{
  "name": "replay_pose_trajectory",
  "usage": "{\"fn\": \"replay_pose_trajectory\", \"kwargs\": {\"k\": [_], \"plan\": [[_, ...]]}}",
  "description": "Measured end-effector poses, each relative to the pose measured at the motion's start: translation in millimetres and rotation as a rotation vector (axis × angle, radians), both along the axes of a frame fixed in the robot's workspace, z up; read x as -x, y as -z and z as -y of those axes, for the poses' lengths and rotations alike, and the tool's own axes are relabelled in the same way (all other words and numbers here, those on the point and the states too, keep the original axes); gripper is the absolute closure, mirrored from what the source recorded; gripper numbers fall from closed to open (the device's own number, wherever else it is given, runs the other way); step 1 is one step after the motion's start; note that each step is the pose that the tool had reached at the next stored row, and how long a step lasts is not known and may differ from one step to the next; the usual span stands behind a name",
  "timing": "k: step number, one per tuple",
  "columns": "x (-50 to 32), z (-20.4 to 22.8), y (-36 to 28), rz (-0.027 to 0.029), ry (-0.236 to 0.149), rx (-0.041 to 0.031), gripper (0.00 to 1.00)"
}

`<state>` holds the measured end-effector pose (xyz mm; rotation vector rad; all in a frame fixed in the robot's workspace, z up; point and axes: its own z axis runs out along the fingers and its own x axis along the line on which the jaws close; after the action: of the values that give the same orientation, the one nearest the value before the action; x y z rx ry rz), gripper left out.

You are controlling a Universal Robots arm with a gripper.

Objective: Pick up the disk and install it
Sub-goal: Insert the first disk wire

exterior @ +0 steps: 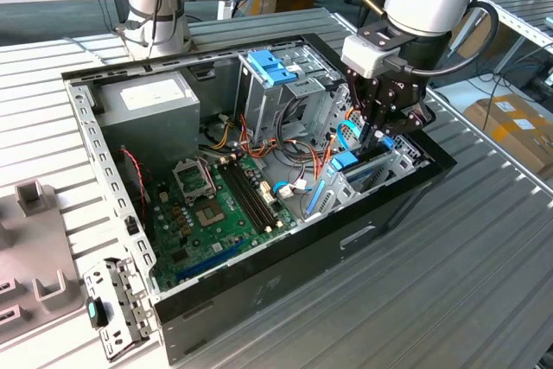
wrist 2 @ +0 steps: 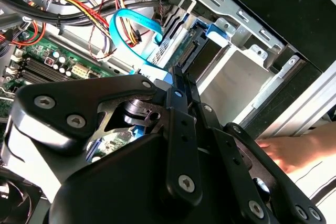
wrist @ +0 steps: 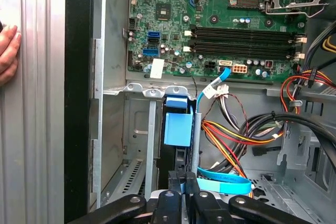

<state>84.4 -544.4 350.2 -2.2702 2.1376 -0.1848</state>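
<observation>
Exterior view: the gripper (exterior: 373, 134) reaches down into the front corner of the open computer case (exterior: 259, 300), at the metal drive bay (exterior: 399, 160). The disk (exterior: 346, 161) stands on edge in that bay. Only its light-blue rail end is plain; the body is hidden. Second wrist view: black linkage covers most of the bay, and a person's hand (wrist 2: 294, 150) rests outside the case wall. First wrist view: the jaws are clamped on the disk's near end, with a blue flat cable (wrist: 226, 182) just beside them.
</observation>
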Motion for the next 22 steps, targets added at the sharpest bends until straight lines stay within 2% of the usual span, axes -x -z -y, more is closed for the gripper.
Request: {"fn": "replay_pose_trajectory", "kwargs": {"k": [7,22], "plan": [[-0.1,0.0,0.2,0.0001,0.019,-0.0002,0.84],[-0.6,0.0,0.8,0.0,0.02,0.0,0.84]]}}
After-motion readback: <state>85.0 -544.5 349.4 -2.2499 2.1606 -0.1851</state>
